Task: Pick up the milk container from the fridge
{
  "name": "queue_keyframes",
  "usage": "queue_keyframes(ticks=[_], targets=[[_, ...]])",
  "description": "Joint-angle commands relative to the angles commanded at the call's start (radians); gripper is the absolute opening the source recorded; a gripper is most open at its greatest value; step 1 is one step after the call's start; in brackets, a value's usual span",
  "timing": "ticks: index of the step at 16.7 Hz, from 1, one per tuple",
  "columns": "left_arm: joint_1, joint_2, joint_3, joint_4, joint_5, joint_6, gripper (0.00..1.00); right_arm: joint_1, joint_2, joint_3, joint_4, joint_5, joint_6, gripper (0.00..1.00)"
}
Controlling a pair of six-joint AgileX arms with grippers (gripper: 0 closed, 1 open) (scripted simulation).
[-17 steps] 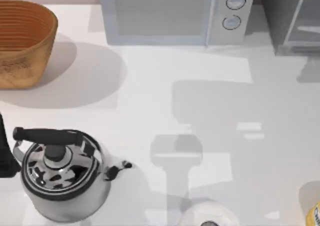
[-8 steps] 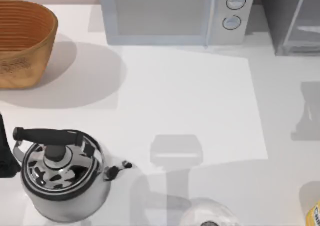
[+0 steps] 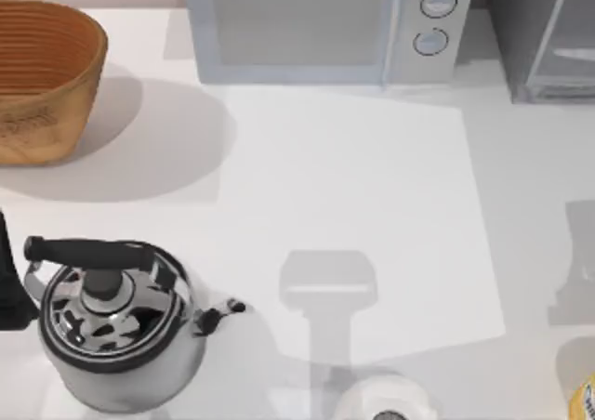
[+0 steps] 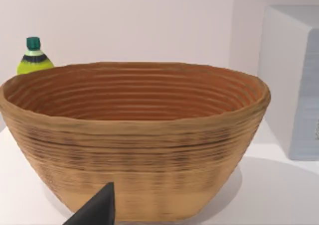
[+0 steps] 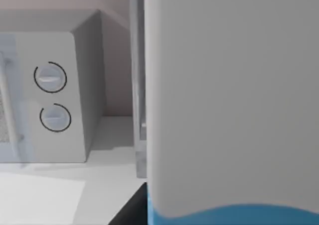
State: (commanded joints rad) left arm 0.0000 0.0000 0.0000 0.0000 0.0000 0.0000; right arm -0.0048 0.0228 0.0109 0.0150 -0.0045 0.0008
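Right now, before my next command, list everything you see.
milk container: 1, white over sky-blue, close to right wrist camera
fridge: 1, dark grey, back right
microwave: 1, silver, back centre
basket: 1, brown woven, back left
kettle: 1, steel, black handle, front left
bottle: 1, yellow-green, green cap, behind basket
yellow-labelled container: 1, pale, front right
round white object: 1, front edge, unidentified
left end effector: dark, facing basket
right end effector: dark, beside milk container

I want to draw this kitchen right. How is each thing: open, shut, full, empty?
Basket: upright, empty.
Kettle: upright, lid on.
Microwave: door shut.
Green-capped bottle: upright, cap on.
Milk container: right by the right wrist camera; held or not, cannot tell.
Fridge: door, cannot tell.
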Motion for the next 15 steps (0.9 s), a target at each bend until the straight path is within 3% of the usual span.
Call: queue_keyframes(ticks=[8, 11, 15], targets=[[0.0, 0.0, 0.0, 0.0, 0.0, 0.0, 1.0, 0.0, -0.008, -0.008, -0.002, -0.007, 0.001, 0.0], [0.0, 0.0, 0.0, 0.0, 0.0, 0.0, 1.0, -0.012, 0.085, -0.001, 0.093, -0.082, 0.0, 0.0], [0.0, 0.0, 0.0, 0.0, 0.0, 0.0, 1.0, -0.045, 0.352, 0.014, 0.363, -0.257, 0.001, 0.0]])
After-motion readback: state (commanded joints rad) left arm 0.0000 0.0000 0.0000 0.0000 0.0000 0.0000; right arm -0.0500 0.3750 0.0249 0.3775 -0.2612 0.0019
